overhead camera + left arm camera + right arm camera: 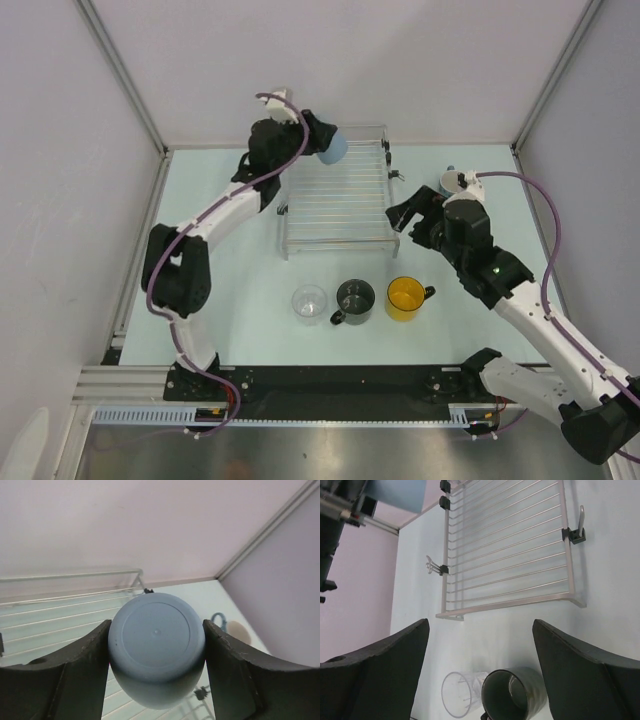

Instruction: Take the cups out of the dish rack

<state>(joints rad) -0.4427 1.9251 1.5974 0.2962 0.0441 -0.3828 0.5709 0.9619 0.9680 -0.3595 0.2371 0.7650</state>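
Cups from the task stand in several places. Three sit in a row on the table [240,280] near the front of the dish rack [335,190]: the clear tumbler [310,304] on the left, the dark grey mug [354,300] in the middle and the yellow mug [406,298] on the right, all upright with mouths up. The blue handled mug [458,181] stands on the table to the right of the rack, just behind the right arm.

The pale blue cup [333,148] is in the left gripper [322,140], held over the far end of the rack. In the left wrist view the two dark fingers [75,680] press on opposite sides of the cup [157,645], whose flat round base faces the camera, with the rack's thin bars [60,615] below it. The cup does not touch the far rail.

The right gripper [408,222] hovers beside the rack's near right corner, its jaws spread wide with nothing between them. Its wrist view looks down past both fingers [375,675] at the rack [510,550], the tumbler [462,695] and the dark grey mug [512,697].
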